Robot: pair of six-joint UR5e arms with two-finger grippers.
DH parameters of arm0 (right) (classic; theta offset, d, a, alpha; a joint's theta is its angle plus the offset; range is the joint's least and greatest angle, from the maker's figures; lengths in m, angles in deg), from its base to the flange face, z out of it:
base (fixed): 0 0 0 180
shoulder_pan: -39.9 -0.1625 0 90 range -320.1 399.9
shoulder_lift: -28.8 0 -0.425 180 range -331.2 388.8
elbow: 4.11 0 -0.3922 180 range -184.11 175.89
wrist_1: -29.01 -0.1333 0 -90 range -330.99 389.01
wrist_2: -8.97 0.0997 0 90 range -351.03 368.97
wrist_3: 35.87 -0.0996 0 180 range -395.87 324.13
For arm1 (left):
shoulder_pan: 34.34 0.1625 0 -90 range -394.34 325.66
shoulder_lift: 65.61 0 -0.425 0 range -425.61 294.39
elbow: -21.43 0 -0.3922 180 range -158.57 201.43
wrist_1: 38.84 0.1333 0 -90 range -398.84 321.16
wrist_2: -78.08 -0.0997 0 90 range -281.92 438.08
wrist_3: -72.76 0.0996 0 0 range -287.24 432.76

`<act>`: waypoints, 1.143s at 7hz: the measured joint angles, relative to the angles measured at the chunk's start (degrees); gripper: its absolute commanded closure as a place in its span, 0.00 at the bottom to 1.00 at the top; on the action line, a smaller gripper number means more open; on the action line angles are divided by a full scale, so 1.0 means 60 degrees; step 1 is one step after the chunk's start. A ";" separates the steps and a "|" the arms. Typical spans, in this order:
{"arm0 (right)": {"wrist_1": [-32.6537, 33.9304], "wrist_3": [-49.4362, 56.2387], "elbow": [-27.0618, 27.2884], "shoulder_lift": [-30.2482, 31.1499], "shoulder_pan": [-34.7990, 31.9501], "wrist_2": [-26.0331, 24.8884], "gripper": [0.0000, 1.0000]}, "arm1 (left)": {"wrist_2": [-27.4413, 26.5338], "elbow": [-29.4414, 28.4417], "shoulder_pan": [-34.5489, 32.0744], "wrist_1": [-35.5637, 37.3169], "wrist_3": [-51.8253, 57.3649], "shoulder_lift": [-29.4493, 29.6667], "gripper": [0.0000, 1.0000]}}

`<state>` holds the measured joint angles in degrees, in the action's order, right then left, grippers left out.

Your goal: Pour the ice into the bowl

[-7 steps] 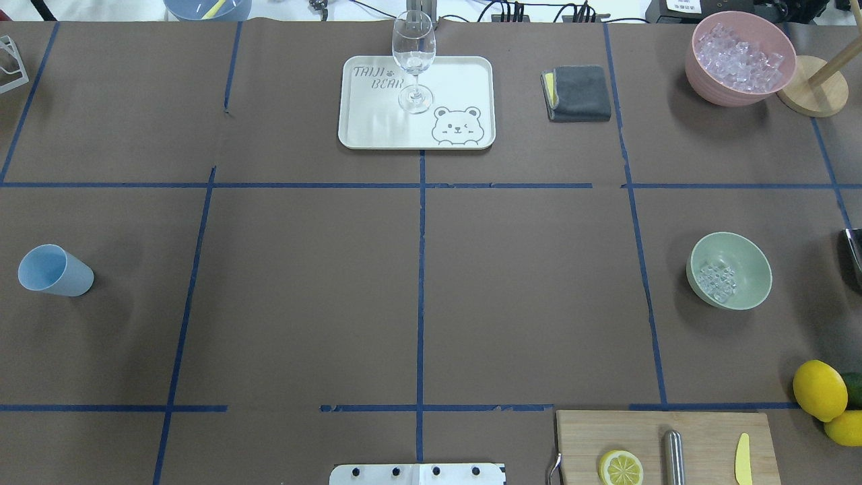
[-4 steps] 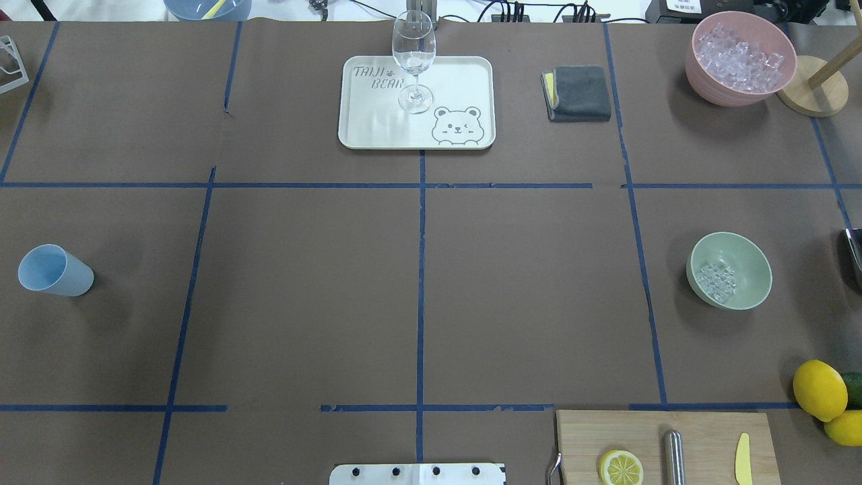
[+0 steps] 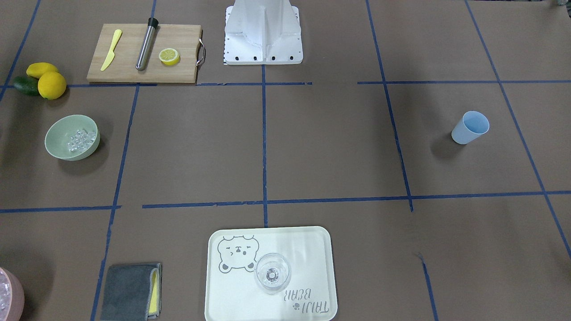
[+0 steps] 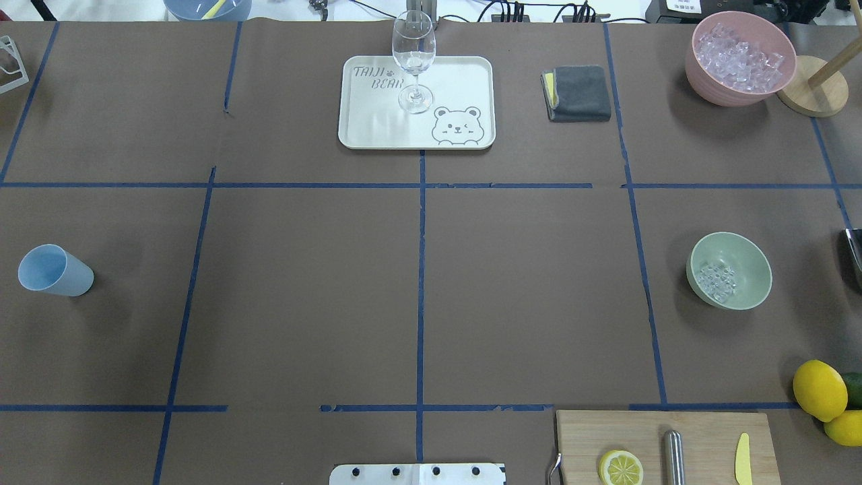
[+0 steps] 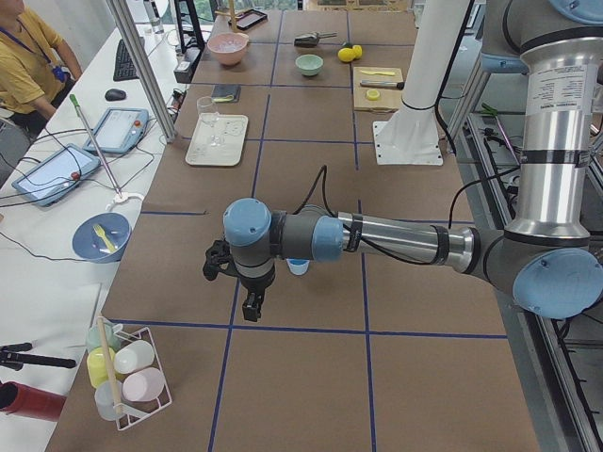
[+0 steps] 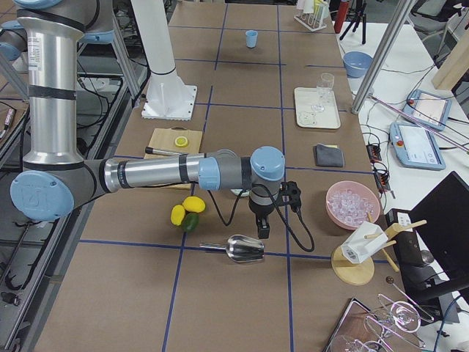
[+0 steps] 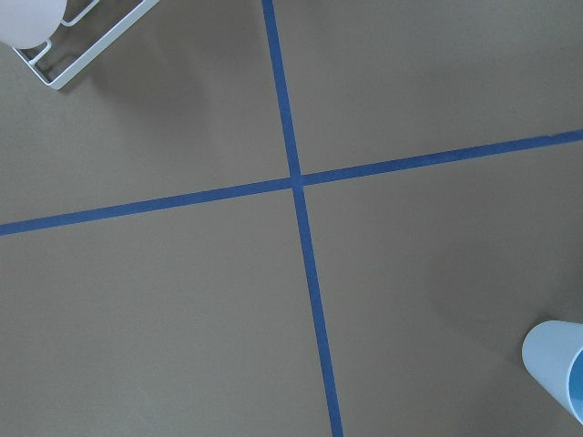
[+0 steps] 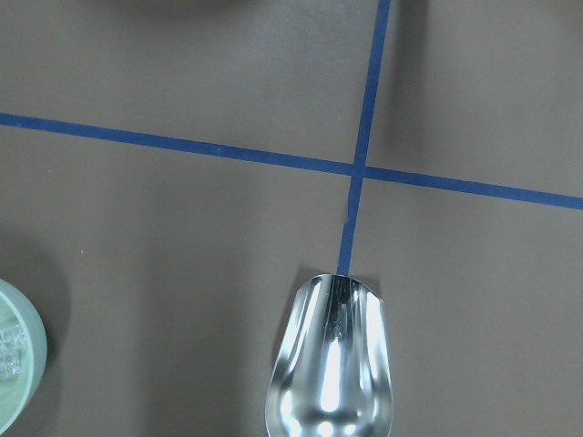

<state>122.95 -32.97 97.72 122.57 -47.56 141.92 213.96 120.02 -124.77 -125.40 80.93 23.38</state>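
Observation:
The mint-green bowl [image 4: 755,259] stands at the right of the table with a few clear ice cubes [image 4: 716,281] in it. It also shows in the front view [image 3: 55,139] and at the left edge of the right wrist view [image 8: 20,378]. My right gripper [image 6: 262,228] shows only in the right side view, hanging above the table beside the bowl and over a metal scoop [image 8: 335,364]. My left gripper [image 5: 252,304] shows only in the left side view, hanging next to the light blue cup [image 4: 54,271]. I cannot tell whether either gripper is open or shut.
A pink bowl [image 4: 700,74] full of ice stands at the far right. A cream tray [image 4: 458,81] with a wine glass [image 4: 413,60] and a grey cloth [image 4: 579,93] lie at the back. A cutting board [image 4: 700,431] with a lemon half, and lemons [image 4: 819,389], lie at the near right.

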 measured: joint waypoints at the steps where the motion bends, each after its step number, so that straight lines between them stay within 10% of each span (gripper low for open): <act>1: -0.0036 -0.0056 0.0006 0.0017 -0.0020 -0.0009 0.00 | 0.0060 -0.0046 0.0006 -0.0463 0.0000 -0.0046 0.00; 8: -0.0079 -0.0813 -0.0254 0.0044 -0.0014 0.0058 0.00 | 0.0422 -0.0520 0.0036 -0.1358 -0.0032 -0.0056 0.00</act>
<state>122.48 -37.85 96.20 122.84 -47.65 142.27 216.49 116.90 -124.55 -133.55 80.74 23.04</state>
